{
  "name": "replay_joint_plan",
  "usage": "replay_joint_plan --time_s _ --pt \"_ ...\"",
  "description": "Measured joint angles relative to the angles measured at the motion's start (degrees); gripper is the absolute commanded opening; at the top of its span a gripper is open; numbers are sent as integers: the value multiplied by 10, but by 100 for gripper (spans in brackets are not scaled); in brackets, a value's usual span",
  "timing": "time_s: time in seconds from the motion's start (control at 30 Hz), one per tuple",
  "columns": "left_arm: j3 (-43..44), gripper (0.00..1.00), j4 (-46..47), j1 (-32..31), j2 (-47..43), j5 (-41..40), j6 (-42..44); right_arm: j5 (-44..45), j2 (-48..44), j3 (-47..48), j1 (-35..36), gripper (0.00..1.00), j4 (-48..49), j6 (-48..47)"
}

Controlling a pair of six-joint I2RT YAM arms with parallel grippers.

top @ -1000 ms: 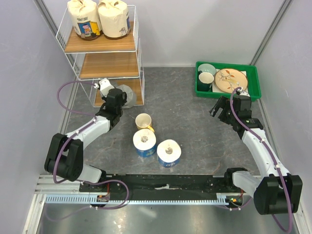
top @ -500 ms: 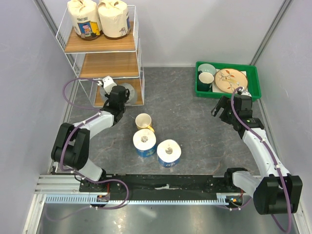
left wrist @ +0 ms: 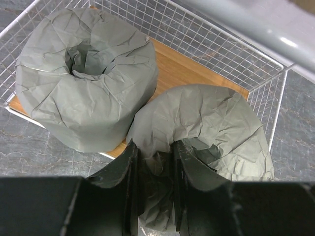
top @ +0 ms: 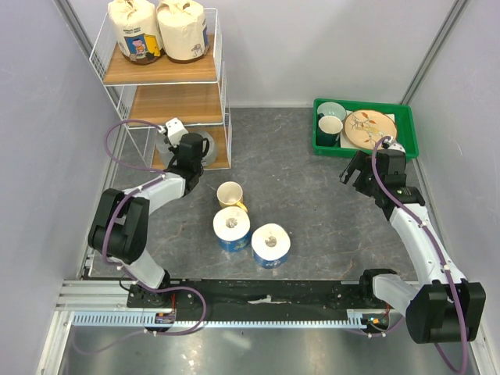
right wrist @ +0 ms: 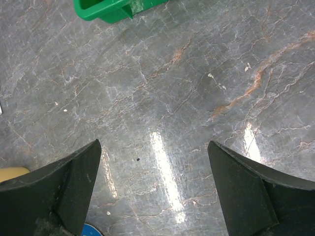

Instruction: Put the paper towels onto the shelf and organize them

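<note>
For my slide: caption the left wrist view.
Left end effector shut on a grey roll beside a second roll on the shelf.

Tabletop (top: 312, 195): dark grey marbled surface, rust-coloured veins, fills centre of frame. Back wall (top: 328, 47), left wall (top: 39, 156), right wall (top: 469, 117): plain pale lilac-grey. Left post (top: 78, 35) and right post (top: 432, 47): grey metal, slanting in upper corners. Aluminium rail (top: 258, 319) along bottom edge. Glare streaks (right wrist: 165, 167) on tabletop, right wrist view.

The top camera looks steeply down from above and behind the arm bases, taking in the whole table (top: 312, 211), shelf (top: 176, 105) and tray (top: 351, 150). The left wrist camera sits close above a grey roll (left wrist: 211, 123) at the shelf's lowest board, with a second roll (left wrist: 86, 83) beyond. The right wrist camera faces down at bare table, with the tray's corner at its top edge.
</note>
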Motion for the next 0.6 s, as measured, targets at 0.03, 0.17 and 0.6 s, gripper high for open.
replay_joint_plan --time_s 0.03,0.17,0.6 --pt "1 31 0 0 2 0 0 0 0 1 0 98 0 0" --pt "5 49 1 1 6 0 3 2 1 2 0 98 0 0" --pt "17 63 19 1 11 4 9 4 2 2 0 98 -6 0"
